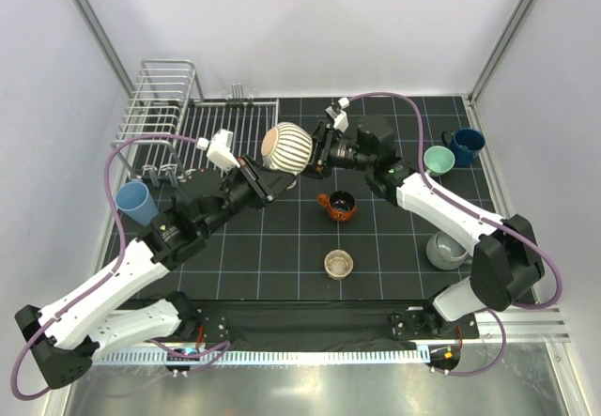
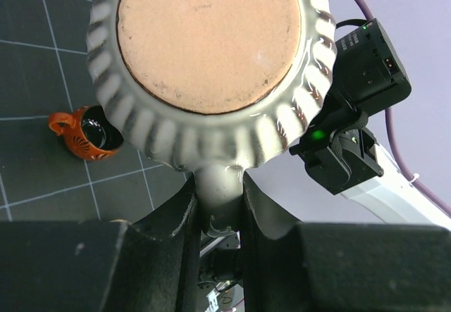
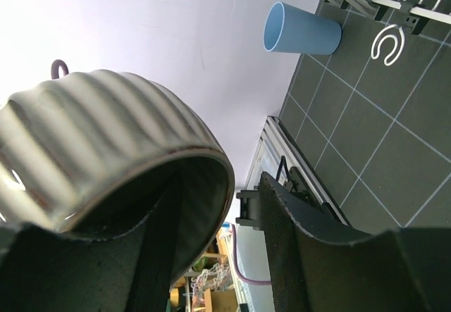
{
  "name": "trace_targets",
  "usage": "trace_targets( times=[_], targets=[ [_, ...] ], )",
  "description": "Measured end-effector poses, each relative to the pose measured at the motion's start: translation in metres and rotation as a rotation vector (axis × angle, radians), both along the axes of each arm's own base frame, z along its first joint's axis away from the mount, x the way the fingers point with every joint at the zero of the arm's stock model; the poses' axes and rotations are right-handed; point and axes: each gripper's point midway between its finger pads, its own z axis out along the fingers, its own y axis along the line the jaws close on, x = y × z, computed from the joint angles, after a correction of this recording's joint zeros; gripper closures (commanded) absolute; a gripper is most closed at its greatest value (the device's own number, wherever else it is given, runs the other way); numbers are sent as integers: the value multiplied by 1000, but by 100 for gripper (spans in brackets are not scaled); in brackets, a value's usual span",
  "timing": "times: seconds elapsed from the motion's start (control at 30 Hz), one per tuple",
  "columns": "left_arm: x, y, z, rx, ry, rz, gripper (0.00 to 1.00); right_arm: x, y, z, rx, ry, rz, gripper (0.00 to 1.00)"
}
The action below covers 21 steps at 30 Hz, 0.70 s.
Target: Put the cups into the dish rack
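Cream ribbed cup (image 1: 286, 147), bare tan base, handle in left claw (image 2: 220, 194).

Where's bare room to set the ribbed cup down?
The dish rack's flat slatted part looks bare. On the mat, free squares lie left of the small tan cup and between it and the grey cup. The far right corner is crowded: dark blue mug, pale green cup.

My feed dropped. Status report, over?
Left end effector shut on ribbed cup by the handle, held aloft. Right end effector open, straddling its rim. Left arm's cable drapes across dish rack.
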Motion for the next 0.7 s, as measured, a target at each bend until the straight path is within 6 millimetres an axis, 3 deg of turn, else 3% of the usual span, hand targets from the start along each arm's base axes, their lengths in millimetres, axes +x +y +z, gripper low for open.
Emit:
trace_targets(
  times=[0.17,0.33,0.7],
  targets=[
    [0,1,-2,5,5,6,100,0,3,1,14,-13,20,57],
    [-4,4,4,-6,-10,12,100,-1,4,7,33,-35,30,54],
    [-2,21,8,45,-34,69,100,-2,2,-9,-22,3,27,51]
  ],
)
